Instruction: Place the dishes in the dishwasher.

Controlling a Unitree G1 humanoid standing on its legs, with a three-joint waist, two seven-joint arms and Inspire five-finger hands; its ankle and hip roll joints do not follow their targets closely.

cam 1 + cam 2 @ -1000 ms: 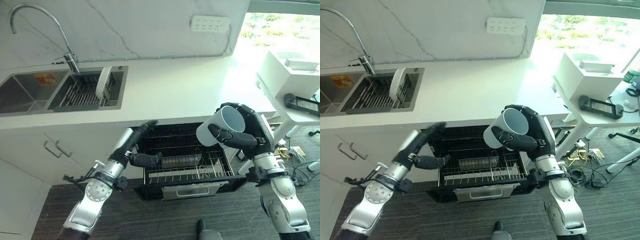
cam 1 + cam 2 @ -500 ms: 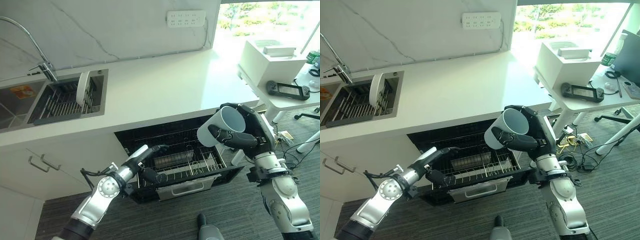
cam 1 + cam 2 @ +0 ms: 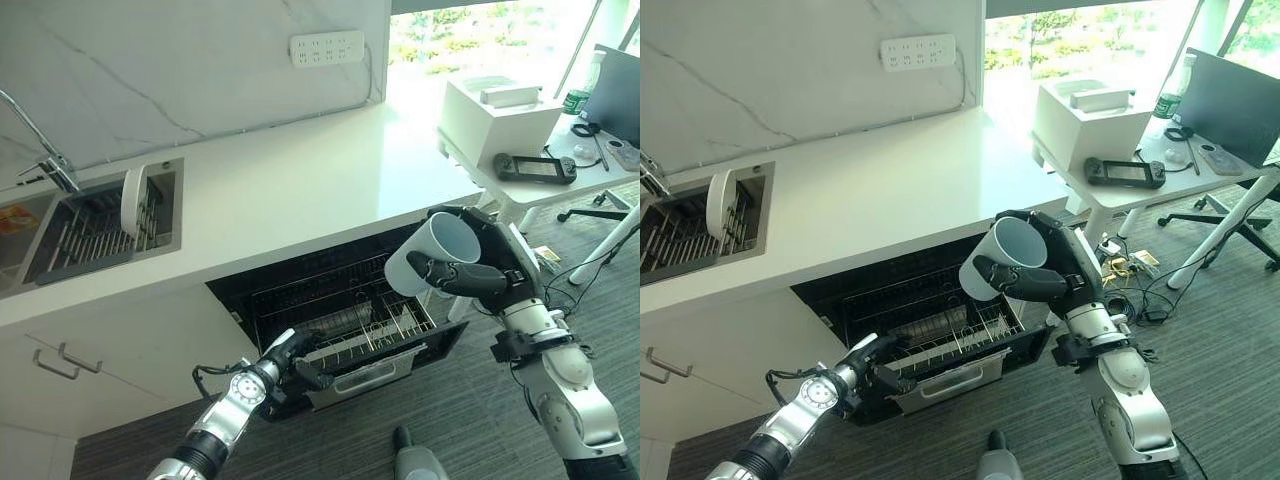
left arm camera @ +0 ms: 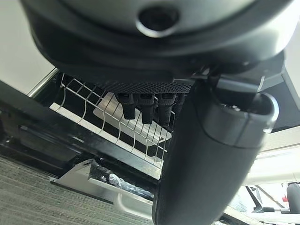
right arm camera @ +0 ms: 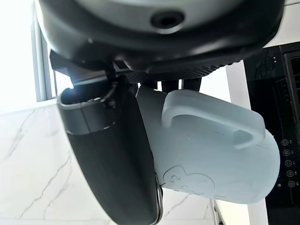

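Pale blue mug, held in the air above the front right of the pulled-out dishwasher rack, mouth tipped up and away, not yet lowered toward the wire. Gripped by the right hand — thumb across the near side, fingers curled round the back, handle showing past the palm in the right wrist view. Below, at the rack's front left corner, the left hand, open, fingers spread apart from the thumb and not pinching the wire, as the left wrist view shows it. Inside the rack, a metal insert toward the middle, otherwise mostly bare wire as far as can be made out. Further off, up on the white counter, a sink with a white plate standing on edge in its drying grid. By the look of it, an early stage: rack out, mug in hand but not placed — plate left to fetch after that.
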